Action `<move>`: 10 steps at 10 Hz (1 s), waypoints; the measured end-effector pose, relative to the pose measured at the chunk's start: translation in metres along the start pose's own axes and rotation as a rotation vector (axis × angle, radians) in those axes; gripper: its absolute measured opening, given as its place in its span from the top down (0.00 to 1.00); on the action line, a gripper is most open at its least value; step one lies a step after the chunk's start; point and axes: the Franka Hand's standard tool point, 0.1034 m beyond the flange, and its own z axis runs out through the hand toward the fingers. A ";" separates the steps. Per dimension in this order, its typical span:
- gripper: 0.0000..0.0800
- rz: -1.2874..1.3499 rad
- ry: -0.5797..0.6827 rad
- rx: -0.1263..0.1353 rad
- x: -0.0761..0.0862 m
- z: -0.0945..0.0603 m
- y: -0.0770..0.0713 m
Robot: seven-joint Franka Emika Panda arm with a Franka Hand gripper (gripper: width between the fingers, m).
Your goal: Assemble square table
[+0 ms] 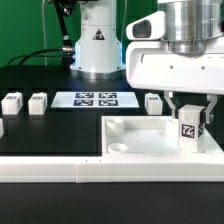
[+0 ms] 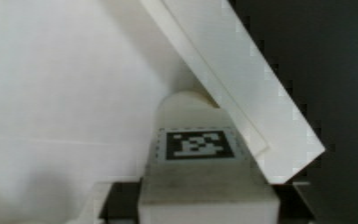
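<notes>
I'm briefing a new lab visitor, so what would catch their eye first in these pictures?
The gripper stands out first, closed on a tagged white leg held upright at the square tabletop's end on the exterior view's right. Behind them the marker board lies flat on the black table, with loose legs to either side.

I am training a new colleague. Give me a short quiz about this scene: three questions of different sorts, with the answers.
1. True or false: the gripper is empty.
2. Where is the leg whose tag faces the exterior camera? A: on the marker board. B: at a corner of the tabletop. C: on the black table.
3. How many legs stand free on the exterior view's right of the marker board?

Key: 1. False, it is shut on the leg. 2. B. 3. One loose leg.
</notes>
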 end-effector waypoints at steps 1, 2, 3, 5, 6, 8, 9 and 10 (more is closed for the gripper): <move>0.64 0.141 0.000 0.000 -0.001 0.000 0.000; 0.64 0.227 0.000 0.001 -0.001 0.000 0.000; 0.64 0.301 -0.001 0.001 0.000 0.000 -0.001; 0.64 0.561 -0.012 -0.011 -0.003 0.000 0.000; 0.64 0.632 -0.012 -0.011 -0.003 0.000 0.000; 0.64 0.714 -0.012 -0.008 -0.002 0.000 -0.001; 0.55 0.722 -0.012 -0.008 -0.003 0.000 -0.001; 0.55 0.697 -0.012 -0.008 -0.003 0.000 -0.001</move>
